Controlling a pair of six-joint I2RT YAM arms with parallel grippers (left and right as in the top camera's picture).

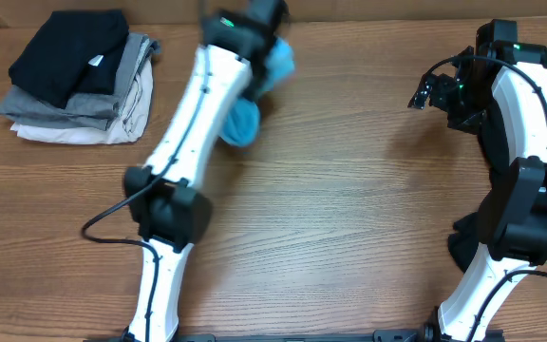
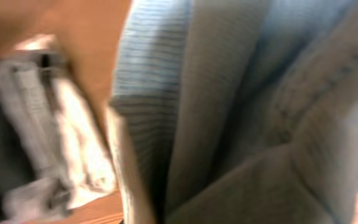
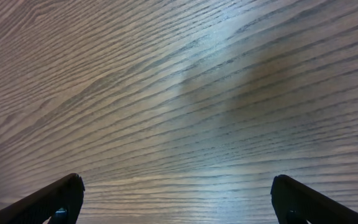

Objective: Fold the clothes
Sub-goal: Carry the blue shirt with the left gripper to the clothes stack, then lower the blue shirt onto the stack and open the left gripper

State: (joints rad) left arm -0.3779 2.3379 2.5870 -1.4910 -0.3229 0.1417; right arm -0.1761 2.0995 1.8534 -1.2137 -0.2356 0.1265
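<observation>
The light blue T-shirt [image 1: 245, 119] hangs in a bunch above the table at the back centre, lifted by my left gripper [image 1: 272, 40], which is shut on its upper part. In the left wrist view the blue ribbed fabric [image 2: 241, 106] fills most of the frame and hides the fingers. My right gripper [image 3: 178, 199] stands open over bare wood, with nothing between its fingertips; in the overhead view the right gripper [image 1: 427, 93] is at the far right. A dark shape that may be the black garment [image 1: 462, 245] lies beside the right arm's lower part.
A neat pile of black, grey and beige garments [image 1: 79, 81] sits at the back left and also shows at the left as a pile [image 2: 48, 143] in the left wrist view. The wooden table [image 1: 349, 209] spans the whole scene.
</observation>
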